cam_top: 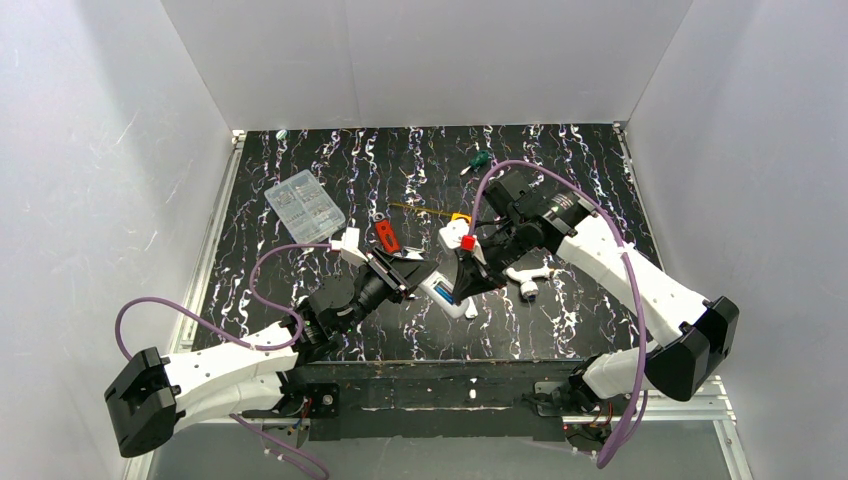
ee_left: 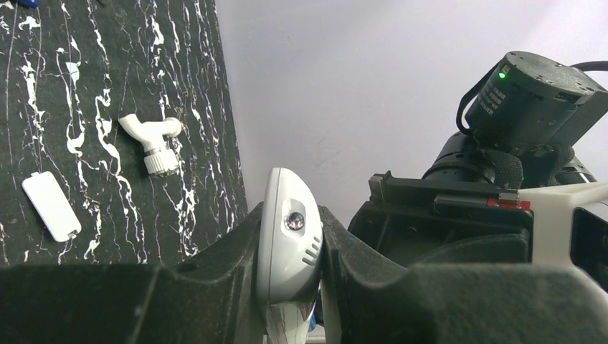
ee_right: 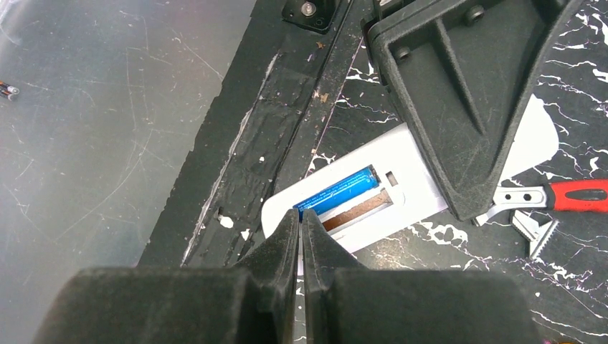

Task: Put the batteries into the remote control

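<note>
Right wrist view, status: 1 battery point(ee_right: 337, 192) lies in the open bay of the remote control point(ee_right: 416, 190). The 2nd slot point(ee_right: 356, 209) beside it is bare, brown base showing. Judgement: task approx. half done.

Outstanding, as far as the views show:
- 2nd cell to fit. No loose cell can be ID'd with certainty in any view.
- Bay cover point(ee_left: 50, 206) is off, lying flat on the table point(cam_top: 560, 180) near a white pipe fitting point(ee_left: 154, 143). Refit it if req'd.

Pose, left arm: reaches in from the left. Left gripper point(ee_left: 290, 240) is clamped on the remote's end, one finger each side of the body, bracing it. The remote lies low over the near-centre of the table, bay side up.

Pose, right arm: bent down over the remote from the right. Right gripper point(ee_right: 301, 218) has its fingers pressed together, nothing visible between them. Tips sit at the near end of the seated cell; you cannot confirm contact from these views.

Judgement: the closed tips look posed to nudge the cell home.
</note>
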### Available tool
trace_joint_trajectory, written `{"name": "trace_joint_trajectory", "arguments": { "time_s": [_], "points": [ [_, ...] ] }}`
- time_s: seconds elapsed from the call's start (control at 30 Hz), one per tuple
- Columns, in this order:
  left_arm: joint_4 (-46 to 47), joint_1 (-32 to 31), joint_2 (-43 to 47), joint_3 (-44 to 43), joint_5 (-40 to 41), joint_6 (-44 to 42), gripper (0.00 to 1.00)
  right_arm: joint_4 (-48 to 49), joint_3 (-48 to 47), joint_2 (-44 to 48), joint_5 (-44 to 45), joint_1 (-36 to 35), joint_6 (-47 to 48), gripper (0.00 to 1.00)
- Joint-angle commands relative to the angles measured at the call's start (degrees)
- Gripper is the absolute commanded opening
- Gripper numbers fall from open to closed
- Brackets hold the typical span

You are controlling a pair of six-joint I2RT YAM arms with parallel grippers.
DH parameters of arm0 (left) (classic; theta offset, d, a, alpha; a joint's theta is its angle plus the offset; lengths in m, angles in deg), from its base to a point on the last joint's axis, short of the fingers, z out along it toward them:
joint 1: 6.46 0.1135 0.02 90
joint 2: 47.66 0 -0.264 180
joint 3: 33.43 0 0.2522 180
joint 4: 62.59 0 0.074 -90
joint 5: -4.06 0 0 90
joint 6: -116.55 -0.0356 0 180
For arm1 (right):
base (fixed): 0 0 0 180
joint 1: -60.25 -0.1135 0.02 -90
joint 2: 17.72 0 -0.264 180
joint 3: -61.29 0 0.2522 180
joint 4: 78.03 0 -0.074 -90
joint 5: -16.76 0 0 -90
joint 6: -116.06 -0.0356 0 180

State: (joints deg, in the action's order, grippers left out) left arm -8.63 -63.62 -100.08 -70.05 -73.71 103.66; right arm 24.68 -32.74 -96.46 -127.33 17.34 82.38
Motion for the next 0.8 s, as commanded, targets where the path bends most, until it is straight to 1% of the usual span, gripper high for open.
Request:
{"name": "trace_joint_trajectory", "arguments": {
  "time_s": [0.0,0.23,0.57,0.77],
  "points": [
    [8.04,-0.49,1.01,-3.2,0.19,1.2,0.0,5.34,-1.79,-0.26,0.11,-1.43,-0.48,0.09],
    [8.08,-0.49,1.24,-3.07,0.9,1.29,0.0,5.95,-0.57,0.53,1.91,-2.38,-1.36,0.09],
    [6.98,-0.51,1.73,-2.95,2.46,0.95,0.0,7.08,-0.35,1.05,6.49,-3.56,-5.55,0.09],
    [4.7,-0.49,3.27,-2.57,3.77,0.26,0.0,6.5,-1.14,0.2,8.86,-4.49,-7.89,0.06]
  ]
}}
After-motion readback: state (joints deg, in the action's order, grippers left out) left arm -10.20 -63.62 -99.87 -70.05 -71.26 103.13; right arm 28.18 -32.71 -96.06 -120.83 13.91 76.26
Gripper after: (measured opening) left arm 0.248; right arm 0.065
